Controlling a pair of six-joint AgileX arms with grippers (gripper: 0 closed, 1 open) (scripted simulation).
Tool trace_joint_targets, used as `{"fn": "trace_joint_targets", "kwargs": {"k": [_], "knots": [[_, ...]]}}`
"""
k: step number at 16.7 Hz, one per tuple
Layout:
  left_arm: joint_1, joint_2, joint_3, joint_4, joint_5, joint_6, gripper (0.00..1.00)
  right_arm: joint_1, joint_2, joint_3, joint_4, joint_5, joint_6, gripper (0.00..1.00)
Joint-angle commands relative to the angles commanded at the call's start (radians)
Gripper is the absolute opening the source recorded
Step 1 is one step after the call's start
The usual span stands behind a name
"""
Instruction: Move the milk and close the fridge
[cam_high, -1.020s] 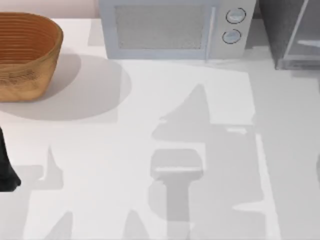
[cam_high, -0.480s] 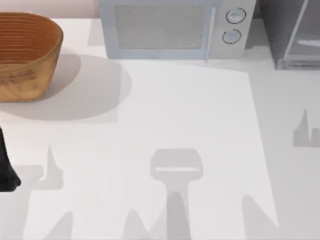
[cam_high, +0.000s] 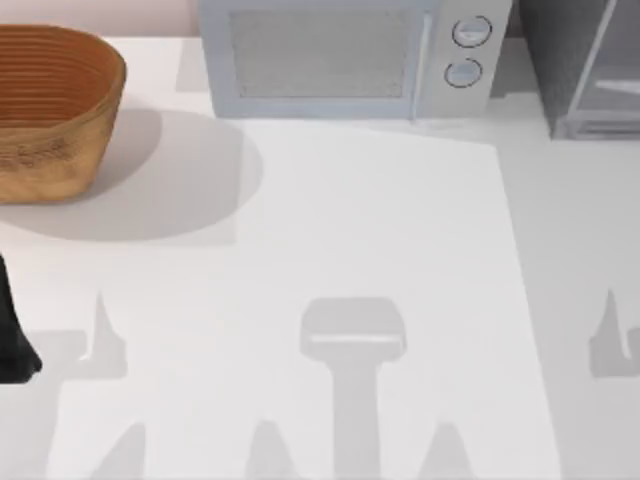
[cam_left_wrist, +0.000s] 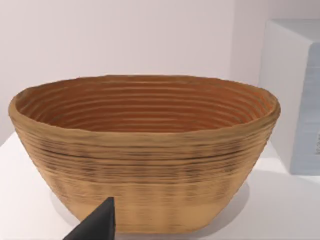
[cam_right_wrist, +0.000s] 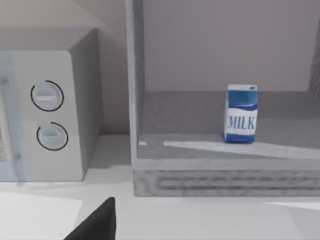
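Over the last second the big arm shadow that lay across the middle of the tabletop (cam_high: 400, 250) has slid off toward its right edge. I take that to mean my right arm has pulled back from the fridge (cam_right_wrist: 220, 175) at the far right corner. The milk (cam_right_wrist: 241, 114) stands upright on the open fridge's floor, so moving it looks done and the door is left. Whether the right gripper (cam_right_wrist: 95, 225) or left gripper (cam_left_wrist: 95, 225), facing the basket (cam_left_wrist: 145, 150), is open, I cannot tell.
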Motion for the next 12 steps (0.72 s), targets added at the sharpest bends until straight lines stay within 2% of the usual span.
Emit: {"fn": "trace_joint_targets", "kwargs": {"k": [8,12], "knots": [[0.0,0.0,0.0,0.0,0.0,0.0,1.0,0.003,-0.027,-0.008,-0.021,-0.001,0.001,1.0],[0.0,0.0,0.0,0.0,0.0,0.0,1.0,0.008,-0.13,0.077,-0.171,-0.003,0.002,1.0]]}}
